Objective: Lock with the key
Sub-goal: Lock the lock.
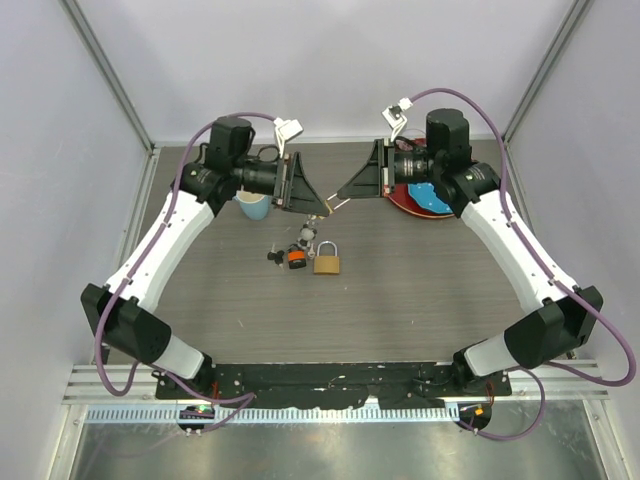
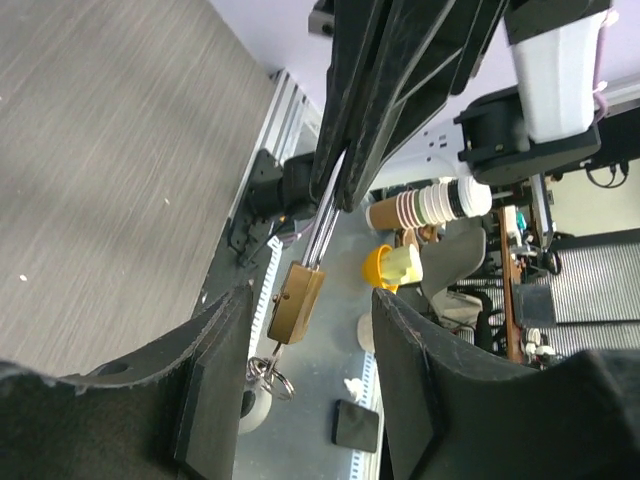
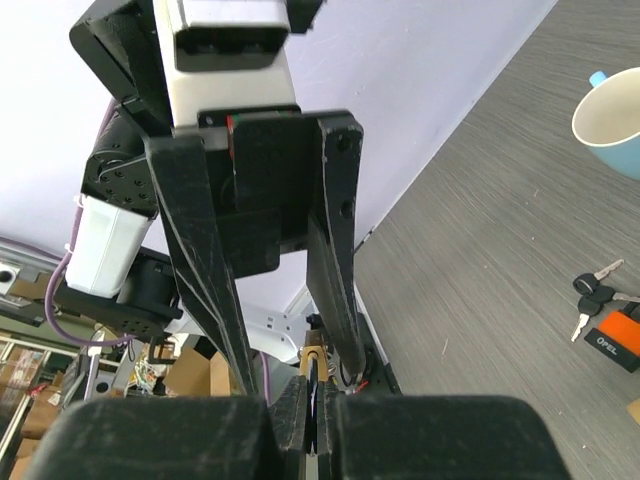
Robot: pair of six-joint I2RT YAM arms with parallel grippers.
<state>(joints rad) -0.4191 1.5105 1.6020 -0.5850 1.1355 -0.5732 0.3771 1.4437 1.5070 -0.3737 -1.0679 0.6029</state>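
Observation:
The key bunch (image 1: 291, 256), with black heads, lies on the table beside the big brass padlock (image 1: 328, 263). It also shows in the right wrist view (image 3: 603, 312). My right gripper (image 1: 336, 204) is shut on the shackle of a tiny brass padlock (image 2: 296, 301) and holds it in the air, its silver keychain (image 2: 266, 376) hanging below. My left gripper (image 1: 320, 209) is open, with one finger (image 2: 215, 372) on each side of the tiny padlock without touching it. In the right wrist view only the tiny padlock's top (image 3: 316, 362) shows above the shut right gripper (image 3: 318, 405).
A light blue mug (image 1: 253, 207) stands behind the left gripper and also shows in the right wrist view (image 3: 612, 112). A red plate (image 1: 400, 201) with something blue on it lies under the right wrist. Both grippers meet above the table's middle, over the key bunch and the big padlock.

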